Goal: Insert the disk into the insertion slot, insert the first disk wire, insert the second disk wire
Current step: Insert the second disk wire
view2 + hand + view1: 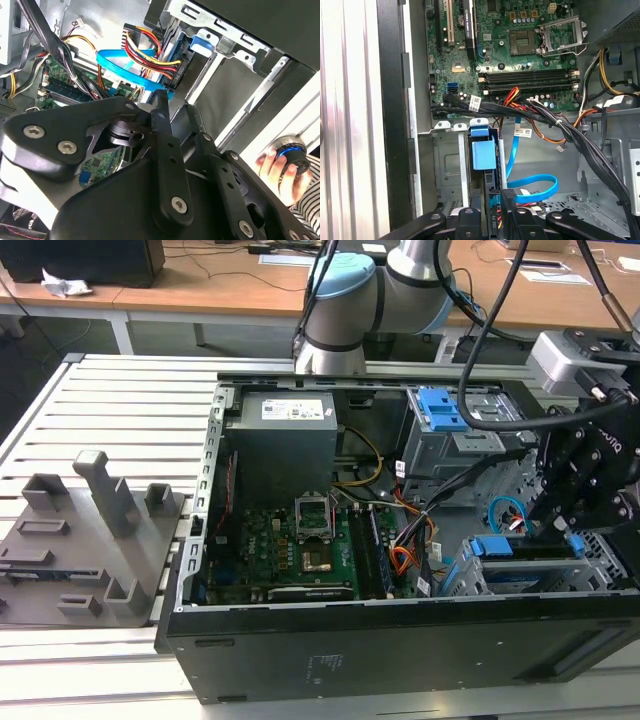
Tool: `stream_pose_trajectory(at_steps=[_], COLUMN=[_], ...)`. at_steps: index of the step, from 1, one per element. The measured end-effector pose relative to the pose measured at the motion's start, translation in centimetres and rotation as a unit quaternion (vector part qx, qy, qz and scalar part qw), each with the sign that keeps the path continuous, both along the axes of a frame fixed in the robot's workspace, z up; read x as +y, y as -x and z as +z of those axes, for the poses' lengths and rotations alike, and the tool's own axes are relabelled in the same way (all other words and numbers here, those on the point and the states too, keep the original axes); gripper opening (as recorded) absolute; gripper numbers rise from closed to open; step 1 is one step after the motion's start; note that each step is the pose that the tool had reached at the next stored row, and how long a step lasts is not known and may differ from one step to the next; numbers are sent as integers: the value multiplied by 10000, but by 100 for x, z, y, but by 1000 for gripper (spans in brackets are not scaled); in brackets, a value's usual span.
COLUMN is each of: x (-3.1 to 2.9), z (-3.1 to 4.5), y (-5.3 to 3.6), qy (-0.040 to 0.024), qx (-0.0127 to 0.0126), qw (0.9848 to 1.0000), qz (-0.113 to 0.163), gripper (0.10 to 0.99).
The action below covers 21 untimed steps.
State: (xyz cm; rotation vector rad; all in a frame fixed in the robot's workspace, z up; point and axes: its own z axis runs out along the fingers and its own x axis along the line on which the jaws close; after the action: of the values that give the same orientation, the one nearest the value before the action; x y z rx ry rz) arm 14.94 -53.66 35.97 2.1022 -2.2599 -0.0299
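Gripper [562,525]: at the disk [484,155] seated in the insertion slot [447,165]; fingers part open.
Second disk wire [532,187]: loops beside disk.
Black cable bundle [530,112]: crosses above slot.

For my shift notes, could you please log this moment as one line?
disk: seated in insertion slot | gripper: at disk's cable end | second disk wire: looped beside it

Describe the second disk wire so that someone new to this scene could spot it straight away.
Look inside the open computer case, at the drive cage beside the motherboard. The second disk wire is the thin flat light-blue cable looping there, unlike the round black and orange bundle crossing above it.
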Motion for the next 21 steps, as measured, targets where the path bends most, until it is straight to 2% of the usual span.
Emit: stream_pose_trajectory(at_steps=[2,4,9,14,15,18,21], x=[-1,-5,-8,-8,-7,-8,-8], z=[-29,-115,-201,-220,-220,-221,-222], y=[0,1,1,9,9,9,9], qy=[-3,-6,-6,-7,-7,-6,-7], qx=[0,0,0,0,0,0,0], qw=[10000,10000,10000,10000,10000,10000,10000], qz=[0,0,0,0,0,0,0], gripper=[298,298,298,298,286,165,165])
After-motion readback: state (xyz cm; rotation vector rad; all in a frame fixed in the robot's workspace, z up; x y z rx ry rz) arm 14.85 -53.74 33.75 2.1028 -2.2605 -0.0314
